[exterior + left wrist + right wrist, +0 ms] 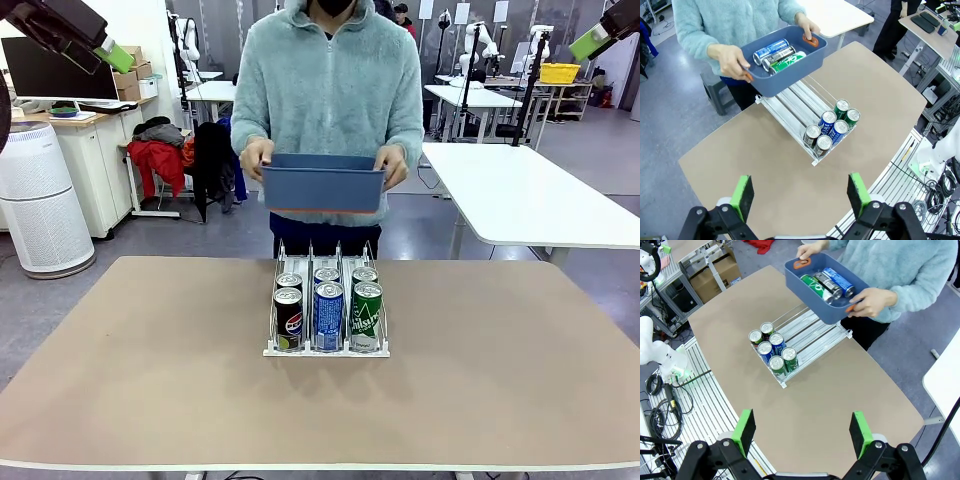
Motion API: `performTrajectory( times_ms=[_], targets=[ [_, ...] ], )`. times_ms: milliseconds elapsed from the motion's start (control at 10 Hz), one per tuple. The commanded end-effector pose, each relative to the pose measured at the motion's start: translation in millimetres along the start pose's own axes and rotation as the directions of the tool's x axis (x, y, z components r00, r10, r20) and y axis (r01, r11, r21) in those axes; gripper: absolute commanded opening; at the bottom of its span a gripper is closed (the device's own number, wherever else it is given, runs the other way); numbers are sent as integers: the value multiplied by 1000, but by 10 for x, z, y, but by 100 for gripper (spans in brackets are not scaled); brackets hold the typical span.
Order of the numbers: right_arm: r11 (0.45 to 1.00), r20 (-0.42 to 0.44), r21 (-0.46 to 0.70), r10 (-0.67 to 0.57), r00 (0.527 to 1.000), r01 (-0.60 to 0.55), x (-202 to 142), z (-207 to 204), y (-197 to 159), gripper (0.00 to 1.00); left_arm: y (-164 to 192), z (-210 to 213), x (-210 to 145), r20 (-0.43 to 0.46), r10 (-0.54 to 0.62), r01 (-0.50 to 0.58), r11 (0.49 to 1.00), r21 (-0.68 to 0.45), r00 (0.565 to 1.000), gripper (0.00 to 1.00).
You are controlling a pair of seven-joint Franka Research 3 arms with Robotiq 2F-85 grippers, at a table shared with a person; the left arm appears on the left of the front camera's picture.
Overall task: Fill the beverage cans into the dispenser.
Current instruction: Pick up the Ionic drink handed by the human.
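The dispenser, a white-based wire rack, stands mid-table with several beverage cans upright at its near end. A person holds a dark blue bin above the rack's far end; three more cans lie in it. My left gripper hangs open high above the table, nothing between its fingers. My right gripper is likewise open and empty, high up. Green pads of both show at the top corners in the front view.
The tan table has bare room on all sides of the rack. The person's hands grip the bin's ends. A white table stands behind on the right, an air purifier on the left.
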State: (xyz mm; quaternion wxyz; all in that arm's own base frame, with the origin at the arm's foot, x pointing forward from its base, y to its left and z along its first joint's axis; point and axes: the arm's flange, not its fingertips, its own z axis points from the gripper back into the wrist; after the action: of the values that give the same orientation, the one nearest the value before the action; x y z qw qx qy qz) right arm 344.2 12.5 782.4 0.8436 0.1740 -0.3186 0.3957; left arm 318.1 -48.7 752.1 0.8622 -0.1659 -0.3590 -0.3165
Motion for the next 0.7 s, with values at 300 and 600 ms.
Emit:
performTrajectory(
  times_ms=[300, 600],
  targets=[
    [1000, -1, 1, 0, 1000, 0, -3, -6, -1, 100, 11, 1, -7, -2, -2, 2, 1000, -1, 1000, 100],
    [1000, -1, 1, 0, 1000, 0, -3, -6, -1, 100, 11, 1, -7, -2, -2, 2, 1000, -1, 1000, 100]
  ],
)
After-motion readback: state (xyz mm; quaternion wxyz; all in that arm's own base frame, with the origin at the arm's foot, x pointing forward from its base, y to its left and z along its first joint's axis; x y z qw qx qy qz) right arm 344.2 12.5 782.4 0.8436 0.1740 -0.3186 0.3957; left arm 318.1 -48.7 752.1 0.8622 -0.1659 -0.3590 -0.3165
